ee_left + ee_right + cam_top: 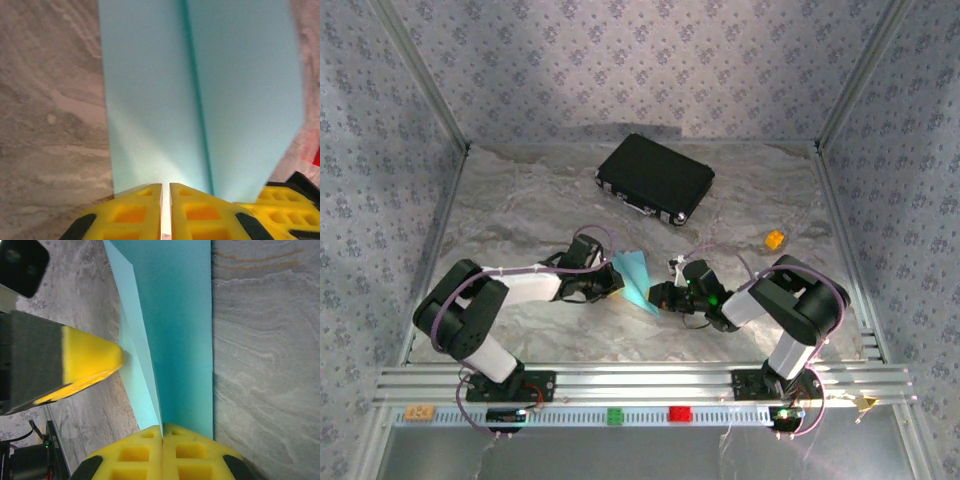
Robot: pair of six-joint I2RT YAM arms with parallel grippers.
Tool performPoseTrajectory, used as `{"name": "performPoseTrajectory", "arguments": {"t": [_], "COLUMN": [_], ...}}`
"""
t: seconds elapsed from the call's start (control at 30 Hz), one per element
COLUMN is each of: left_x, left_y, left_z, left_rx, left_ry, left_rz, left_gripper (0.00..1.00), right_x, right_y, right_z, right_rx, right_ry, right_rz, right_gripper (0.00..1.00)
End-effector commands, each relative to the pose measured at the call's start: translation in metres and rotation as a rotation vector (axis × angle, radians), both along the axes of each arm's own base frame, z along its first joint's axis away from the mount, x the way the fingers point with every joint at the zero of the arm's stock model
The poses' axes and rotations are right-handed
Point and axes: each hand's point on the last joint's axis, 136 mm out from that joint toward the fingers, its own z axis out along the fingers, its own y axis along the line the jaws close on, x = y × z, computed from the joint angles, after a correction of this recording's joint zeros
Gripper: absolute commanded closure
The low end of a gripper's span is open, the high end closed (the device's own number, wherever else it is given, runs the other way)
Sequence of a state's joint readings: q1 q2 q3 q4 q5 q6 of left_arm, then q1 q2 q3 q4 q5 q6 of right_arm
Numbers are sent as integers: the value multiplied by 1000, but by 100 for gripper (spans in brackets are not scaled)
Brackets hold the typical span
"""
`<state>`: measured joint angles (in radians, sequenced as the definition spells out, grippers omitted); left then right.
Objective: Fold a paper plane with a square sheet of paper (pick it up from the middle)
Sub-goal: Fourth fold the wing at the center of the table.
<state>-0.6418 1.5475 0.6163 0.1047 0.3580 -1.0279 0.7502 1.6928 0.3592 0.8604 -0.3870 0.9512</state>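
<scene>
**Right gripper clamped on folded blue paper at mid-table**

Near edge: the mounting rail (640, 380) carries a green block (616, 415), a red block (679, 413) and an orange tag (418, 411). Any marking on the tag is too small to read. No brand or legible writing was noted anywhere.

Mid-table: the paper plane (635, 278) sits between the two arms, low over the marbled table (520, 220), and is folded along a long centre crease. The left gripper (613, 283) has its jaws slightly apart and opening, releasing the paper's edge just beside the crease. The right gripper (666, 297) meets it from the opposite side, with its jaws pressed fully together on the fold line.

Handling judgement: the paper is thin and very light, limp away from the creases, and easily crumpled or torn. Smooth pads may let it slide. It is best held on the doubled centre ridge, with gentle pull only.

Far: a small orange block (774, 239) sits well apart to the right. A closed black hard case (655, 178) lies beyond.
</scene>
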Motion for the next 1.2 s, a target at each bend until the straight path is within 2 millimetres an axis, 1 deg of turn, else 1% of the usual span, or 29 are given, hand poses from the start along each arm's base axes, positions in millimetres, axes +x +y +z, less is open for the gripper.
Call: {"name": "performPoseTrajectory", "arguments": {"t": [0.0, 0.1, 0.17, 0.5, 0.7, 1.17], "left_x": [8, 12, 14, 25, 29, 34], "left_y": [-11, -21, -27, -48, -51, -50], "left_z": [32, 46, 49, 39, 25, 9], "left_rx": [-58, -103, -124, -167, -163, -115], "left_ry": [-106, -143, -151, -132, -107, -78], "left_rz": [-38, -77, -96, -127, -122, -106], "left_gripper": [86, 86, 87, 88, 89, 90], "right_x": [-5, -5, -5, -6, -6, -6], "right_y": [-7, -8, -8, -10, -11, -12], "right_z": [-20, -20, -21, -24, -25, -28], "right_rx": [-48, -36, -28, -19, -20, -32], "right_ry": [73, 80, 88, 104, 109, 121], "right_rz": [-17, -21, -24, -39, -44, -48], "right_gripper": [99, 99, 99, 99, 100, 100]}}
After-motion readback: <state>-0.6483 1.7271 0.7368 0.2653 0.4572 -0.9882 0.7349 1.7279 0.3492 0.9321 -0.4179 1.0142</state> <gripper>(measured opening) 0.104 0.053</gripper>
